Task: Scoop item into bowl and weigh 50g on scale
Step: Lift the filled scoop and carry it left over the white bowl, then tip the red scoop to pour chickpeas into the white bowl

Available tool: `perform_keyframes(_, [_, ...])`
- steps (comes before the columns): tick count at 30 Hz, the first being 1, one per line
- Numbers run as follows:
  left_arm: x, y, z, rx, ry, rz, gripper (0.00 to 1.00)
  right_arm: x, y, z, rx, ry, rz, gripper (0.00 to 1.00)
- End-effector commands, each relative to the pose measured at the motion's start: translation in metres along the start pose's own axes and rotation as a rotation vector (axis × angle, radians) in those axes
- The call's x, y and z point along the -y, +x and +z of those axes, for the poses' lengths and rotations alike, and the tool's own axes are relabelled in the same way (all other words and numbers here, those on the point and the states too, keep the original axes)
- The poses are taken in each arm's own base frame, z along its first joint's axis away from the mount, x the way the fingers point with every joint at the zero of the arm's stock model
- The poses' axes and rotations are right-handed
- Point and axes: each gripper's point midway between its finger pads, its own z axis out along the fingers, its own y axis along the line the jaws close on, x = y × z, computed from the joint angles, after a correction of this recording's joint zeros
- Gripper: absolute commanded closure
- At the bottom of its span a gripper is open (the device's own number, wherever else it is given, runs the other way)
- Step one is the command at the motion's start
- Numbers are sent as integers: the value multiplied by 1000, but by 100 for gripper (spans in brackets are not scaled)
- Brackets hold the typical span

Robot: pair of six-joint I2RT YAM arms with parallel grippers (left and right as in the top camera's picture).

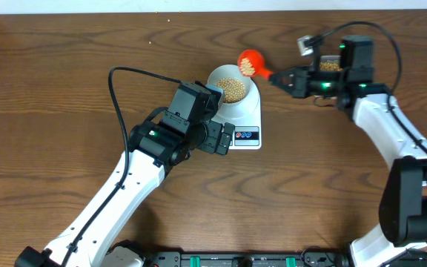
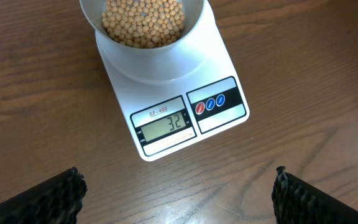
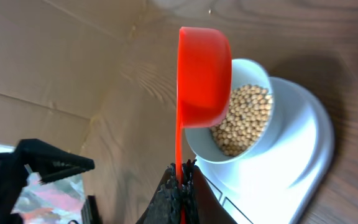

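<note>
The pale bowl (image 1: 230, 87) stands on the white scale (image 1: 245, 119) and holds a heap of tan beans (image 1: 233, 89). In the left wrist view the bowl (image 2: 143, 34) and beans (image 2: 143, 22) sit above the scale's display (image 2: 166, 123), which reads 32. My right gripper (image 1: 282, 78) is shut on the handle of a red scoop (image 1: 250, 62) held level at the bowl's right rim; the scoop still holds some beans. In the right wrist view the scoop (image 3: 202, 78) is level by the bowl's rim. My left gripper (image 2: 178, 193) is open and empty, in front of the scale.
A clear tub with beans (image 1: 330, 65) shows behind the right wrist at the back right. A black clip-like object (image 3: 48, 163) and a cardboard wall (image 3: 36, 56) appear in the right wrist view. The table's far edge (image 1: 199, 13) runs along the top.
</note>
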Motion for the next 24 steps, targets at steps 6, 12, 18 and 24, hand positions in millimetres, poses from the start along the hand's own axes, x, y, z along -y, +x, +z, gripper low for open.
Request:
perform_keyframes(6, [-1,5,3,-16,-7,-2,3,2,13,41,-29,186,-128,99])
perform_keyframes(12, [-1,5,3,-16,-7,-2,2,-2,16,49,-37,281,-231,98])
perform_keyframes(18, [-1,5,3,-16,-7,-2,2,-22,9,44,-20,396,-412,98])
perform_keyframes(24, [-1,5,3,-16,-7,-2,2,-34,5,32,-26,532,-575,98])
